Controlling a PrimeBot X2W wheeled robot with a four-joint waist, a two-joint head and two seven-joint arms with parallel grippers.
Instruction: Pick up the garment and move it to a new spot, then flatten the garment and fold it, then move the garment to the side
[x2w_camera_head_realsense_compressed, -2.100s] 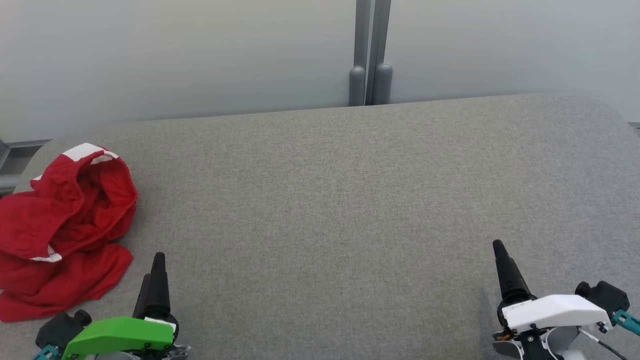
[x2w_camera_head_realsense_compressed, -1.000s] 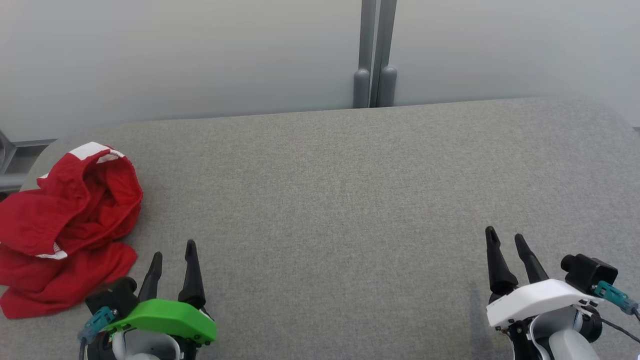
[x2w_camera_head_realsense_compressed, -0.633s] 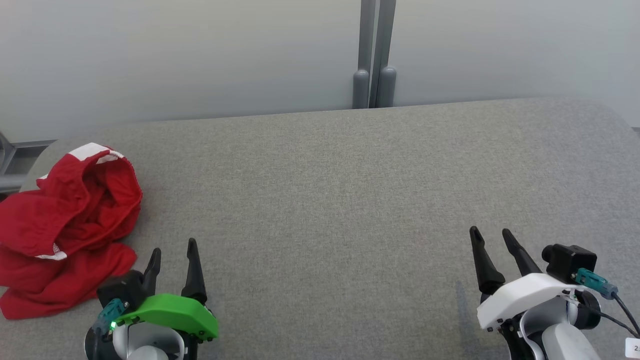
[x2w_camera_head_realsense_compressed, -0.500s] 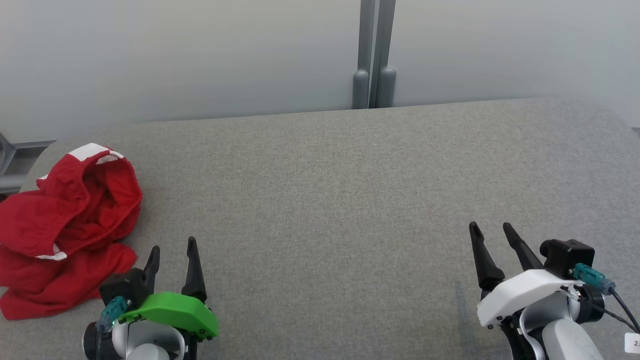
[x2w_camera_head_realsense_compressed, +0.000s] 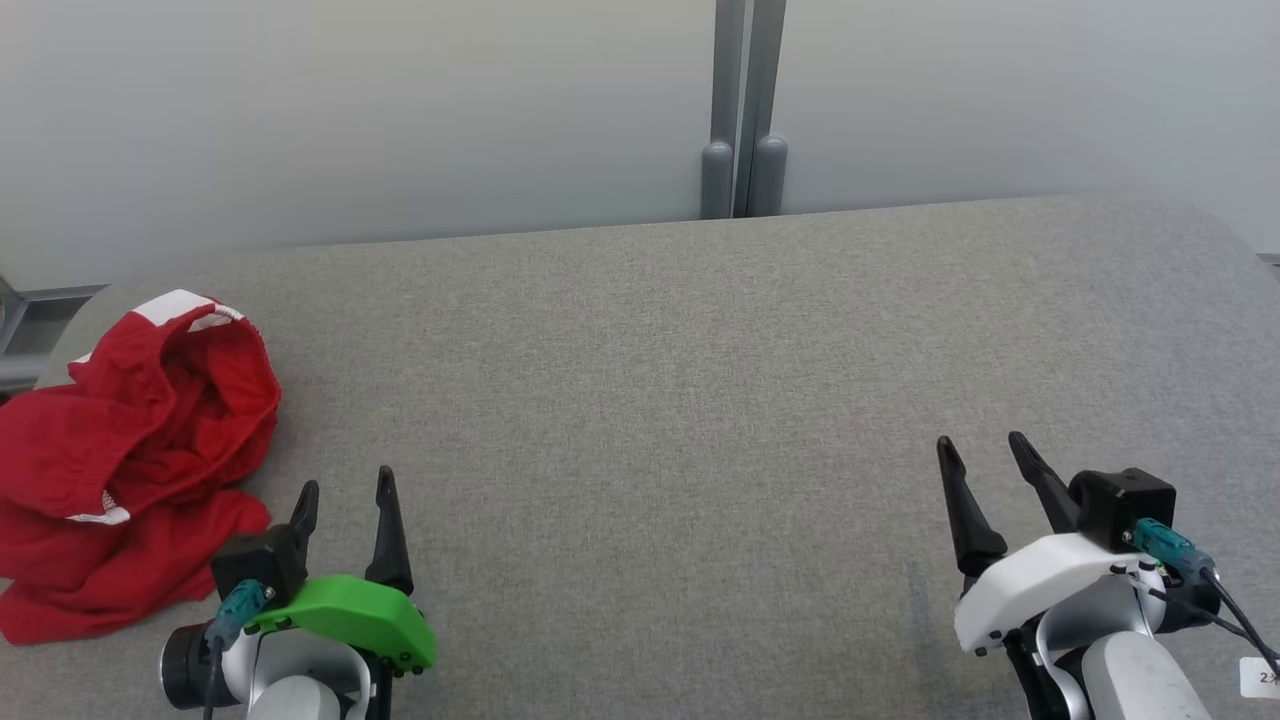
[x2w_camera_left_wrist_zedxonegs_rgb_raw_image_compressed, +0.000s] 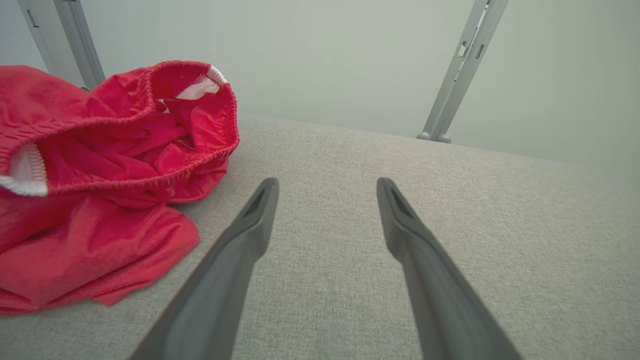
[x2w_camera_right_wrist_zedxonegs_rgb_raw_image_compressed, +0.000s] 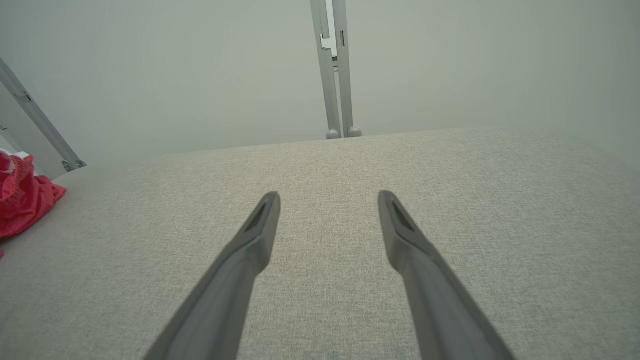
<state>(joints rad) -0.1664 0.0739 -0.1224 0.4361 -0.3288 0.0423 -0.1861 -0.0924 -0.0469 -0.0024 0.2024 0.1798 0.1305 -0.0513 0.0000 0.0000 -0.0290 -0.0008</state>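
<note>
A crumpled red garment (x2w_camera_head_realsense_compressed: 130, 450) lies at the left end of the grey surface (x2w_camera_head_realsense_compressed: 650, 400), just beside the left pincer (x2w_camera_head_realsense_compressed: 346, 480) and not touching it. That pincer and the right pincer (x2w_camera_head_realsense_compressed: 980, 441) both stand open and empty. The left wrist view picks out the garment's gathered elastic hem (x2w_camera_left_wrist_zedxonegs_rgb_raw_image_compressed: 190, 167); the right wrist view catches a sliver of red at its left edge.

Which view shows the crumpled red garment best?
The left wrist view: the crumpled red fabric garment with white trim is close and large, its gathered elastic edge clear, though cut off at the left. The head view shows the garment smaller but nearly whole; the right wrist view catches a sliver of the garment.
</note>
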